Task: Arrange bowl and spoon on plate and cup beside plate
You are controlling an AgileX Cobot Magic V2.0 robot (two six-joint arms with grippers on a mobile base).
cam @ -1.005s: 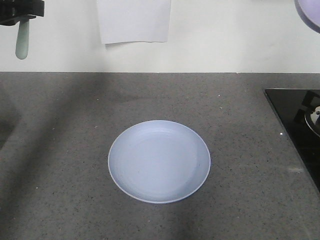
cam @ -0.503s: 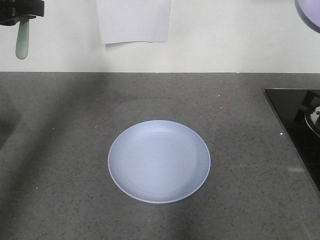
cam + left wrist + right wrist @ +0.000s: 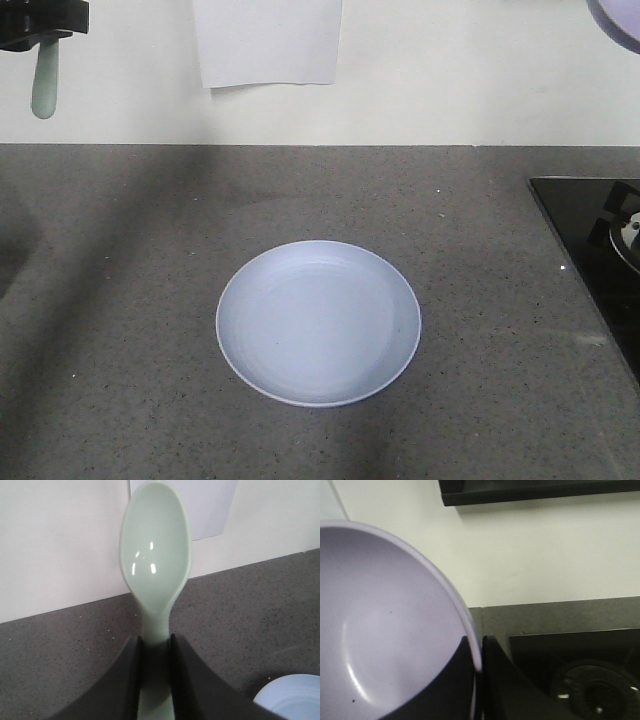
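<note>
Both my grippers are loaded and held high over the grey speckled countertop [image 3: 120,300]. At far left, my left gripper [image 3: 155,647] pinches the handle of the short mint-green plastic spoon [image 3: 155,555]. At far right, my right gripper [image 3: 476,647] clamps the rim of the small lavender plastic bowl [image 3: 385,630], one finger inside and one outside. The round pale-blue shallow plate [image 3: 318,322] lies bare at centre. I judge the bowl goes first: bring it down level over the plate's middle, release only once seated, then lay the spoon. No cup is in view.
</note>
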